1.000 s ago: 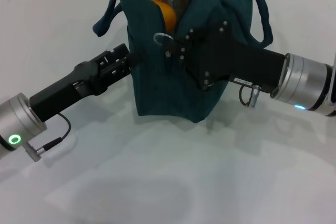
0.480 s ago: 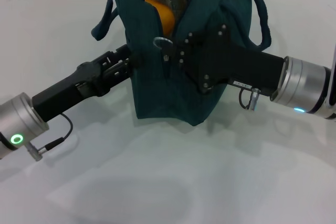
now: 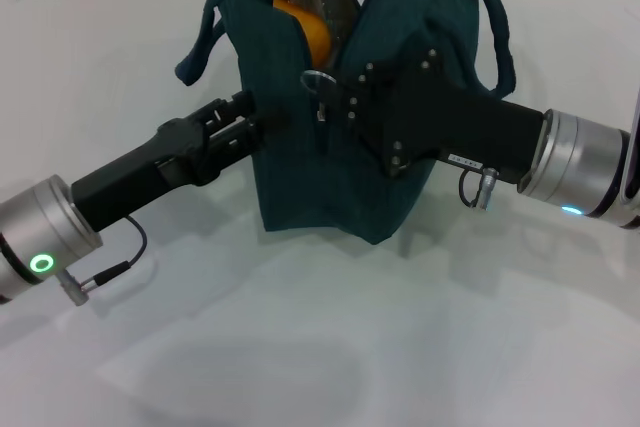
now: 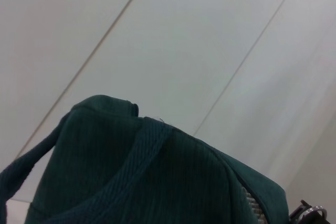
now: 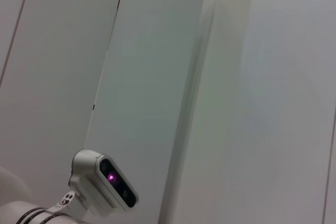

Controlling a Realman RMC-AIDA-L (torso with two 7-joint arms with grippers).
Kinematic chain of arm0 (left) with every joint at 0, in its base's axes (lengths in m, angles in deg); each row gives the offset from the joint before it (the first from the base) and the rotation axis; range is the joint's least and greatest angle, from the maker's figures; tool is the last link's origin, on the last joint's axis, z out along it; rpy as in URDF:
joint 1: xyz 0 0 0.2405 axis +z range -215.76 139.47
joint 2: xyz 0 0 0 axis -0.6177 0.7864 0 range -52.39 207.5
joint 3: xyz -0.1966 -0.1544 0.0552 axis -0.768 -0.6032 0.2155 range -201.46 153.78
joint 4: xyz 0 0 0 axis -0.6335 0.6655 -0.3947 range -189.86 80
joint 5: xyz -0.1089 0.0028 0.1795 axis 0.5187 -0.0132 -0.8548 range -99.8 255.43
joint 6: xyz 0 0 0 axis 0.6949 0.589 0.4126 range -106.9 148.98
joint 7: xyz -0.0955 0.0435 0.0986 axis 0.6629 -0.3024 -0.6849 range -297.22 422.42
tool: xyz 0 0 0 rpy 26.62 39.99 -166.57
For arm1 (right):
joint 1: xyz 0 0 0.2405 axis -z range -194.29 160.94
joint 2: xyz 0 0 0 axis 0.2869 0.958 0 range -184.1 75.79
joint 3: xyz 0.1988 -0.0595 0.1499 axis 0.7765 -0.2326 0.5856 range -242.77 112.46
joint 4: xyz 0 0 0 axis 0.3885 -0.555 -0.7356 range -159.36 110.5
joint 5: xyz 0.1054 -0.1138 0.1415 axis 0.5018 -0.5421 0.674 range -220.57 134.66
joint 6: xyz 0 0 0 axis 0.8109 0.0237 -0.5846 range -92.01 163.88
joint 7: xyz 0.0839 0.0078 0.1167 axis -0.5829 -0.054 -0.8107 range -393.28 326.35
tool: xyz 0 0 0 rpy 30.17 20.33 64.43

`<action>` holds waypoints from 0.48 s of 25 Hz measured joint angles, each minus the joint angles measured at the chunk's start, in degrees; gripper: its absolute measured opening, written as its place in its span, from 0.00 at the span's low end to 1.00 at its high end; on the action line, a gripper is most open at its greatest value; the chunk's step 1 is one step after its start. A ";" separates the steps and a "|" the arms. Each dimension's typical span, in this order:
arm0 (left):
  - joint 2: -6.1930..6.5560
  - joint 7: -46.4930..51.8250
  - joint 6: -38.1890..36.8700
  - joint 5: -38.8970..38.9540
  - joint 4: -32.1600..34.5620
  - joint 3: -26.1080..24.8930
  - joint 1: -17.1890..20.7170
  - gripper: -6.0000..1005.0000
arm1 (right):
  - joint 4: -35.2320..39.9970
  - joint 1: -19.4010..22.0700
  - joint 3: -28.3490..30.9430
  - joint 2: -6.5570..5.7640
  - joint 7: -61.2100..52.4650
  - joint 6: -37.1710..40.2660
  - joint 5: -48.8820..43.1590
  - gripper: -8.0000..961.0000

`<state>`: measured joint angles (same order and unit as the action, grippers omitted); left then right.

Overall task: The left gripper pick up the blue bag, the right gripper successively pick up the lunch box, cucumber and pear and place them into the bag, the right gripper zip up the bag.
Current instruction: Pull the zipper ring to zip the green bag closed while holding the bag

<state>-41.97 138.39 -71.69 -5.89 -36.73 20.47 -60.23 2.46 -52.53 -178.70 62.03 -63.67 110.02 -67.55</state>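
Note:
The blue bag (image 3: 320, 167) stands upright on the white table, its mouth gaping at the top. Inside it the orange pear (image 3: 312, 32) shows against silver foil lining. The lunch box and cucumber are hidden. My left gripper (image 3: 258, 119) presses into the bag's left side, open. My right gripper (image 3: 335, 97) lies across the bag's front, shut at the ring zipper pull (image 3: 318, 78). The left wrist view shows the bag (image 4: 157, 171) top, a handle and the ring zipper pull (image 4: 313, 213). The right wrist view shows none of these.
Bare white table (image 3: 300, 347) spreads in front of the bag and to both sides. The bag's loop handles (image 3: 497, 27) hang off its left and right. In the right wrist view a white wall panel (image 5: 152, 93) and a small camera unit (image 5: 105, 179) appear.
Both arms have shifted slightly right. The left gripper has pushed further into the bag's side, and the ring pull has moved a little right with the right gripper.

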 joint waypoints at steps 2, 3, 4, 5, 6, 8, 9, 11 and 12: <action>-0.02 -0.65 0.10 -0.03 -0.30 0.21 -0.19 0.73 | 0.00 0.00 0.00 0.00 0.00 0.00 0.00 0.02; -0.04 -0.93 0.14 -0.03 -0.35 0.32 -0.21 0.73 | 0.00 0.00 0.00 0.00 0.00 0.00 0.00 0.02; -0.06 -1.32 0.18 -0.04 -0.38 0.50 -0.23 0.73 | 0.00 0.00 0.00 0.00 -0.02 0.01 0.00 0.02; -0.06 -1.32 0.18 -0.04 -0.38 0.50 -0.23 0.73 | 0.00 0.00 -0.01 0.00 -0.02 0.02 0.00 0.02; -0.09 -2.08 0.33 -0.06 -0.41 0.92 -0.25 0.73 | 0.00 0.02 -0.02 0.00 -0.03 0.04 0.00 0.02; -0.09 -2.28 0.57 -0.06 -0.42 1.11 -0.26 0.73 | 0.03 0.16 -0.12 0.00 -0.02 0.08 0.00 0.02; -0.09 -2.40 0.92 -0.06 -0.44 1.24 -0.25 0.73 | 0.11 0.25 -0.15 0.00 -0.03 0.09 0.00 0.02; -0.11 -2.55 1.59 -0.06 -0.49 1.38 -0.24 0.73 | 0.24 0.41 -0.23 0.00 -0.03 0.11 0.00 0.02; -0.14 -2.59 1.71 -0.06 -0.50 1.39 -0.24 0.72 | 0.28 0.48 -0.27 0.00 -0.03 0.12 0.00 0.02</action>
<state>-42.11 135.81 -69.98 -5.96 -37.23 21.86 -60.47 2.73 -52.05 -178.98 62.03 -63.70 110.14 -67.55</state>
